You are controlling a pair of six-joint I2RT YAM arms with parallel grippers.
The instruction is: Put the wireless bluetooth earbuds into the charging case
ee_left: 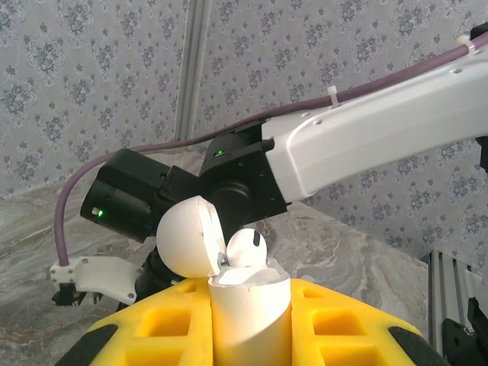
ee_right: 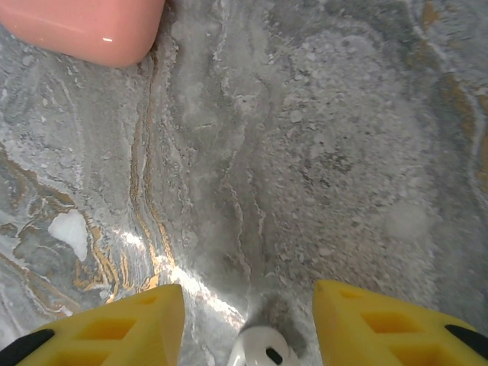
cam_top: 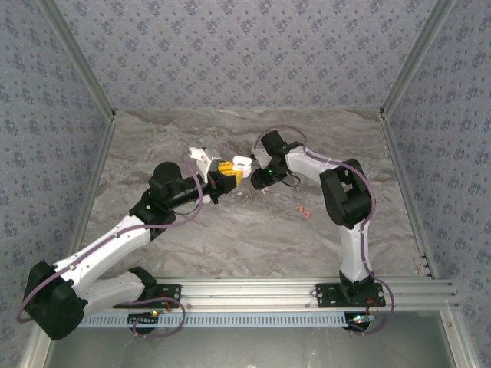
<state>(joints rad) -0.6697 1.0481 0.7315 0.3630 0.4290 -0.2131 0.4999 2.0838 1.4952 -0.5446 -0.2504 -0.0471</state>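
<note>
Reaching down for a small white stemmed earbud (ee_left: pixel 245 248) to seat in the held case.

Top view: left gripper (cam_top: pixel 227 173) and right gripper (cam_top: pixel 253 167) meet mid-table.
Left wrist: the left pincer clamps the white rounded plastic charging case (ee_left: pixel 250 313), lid up, bud perched at its mouth.
Right wrist: the right pincer's yellow fingers (ee_right: pixel 130 324) stand apart, bud between them.
Best to line the stem up with its socket, then press straight down.
</note>
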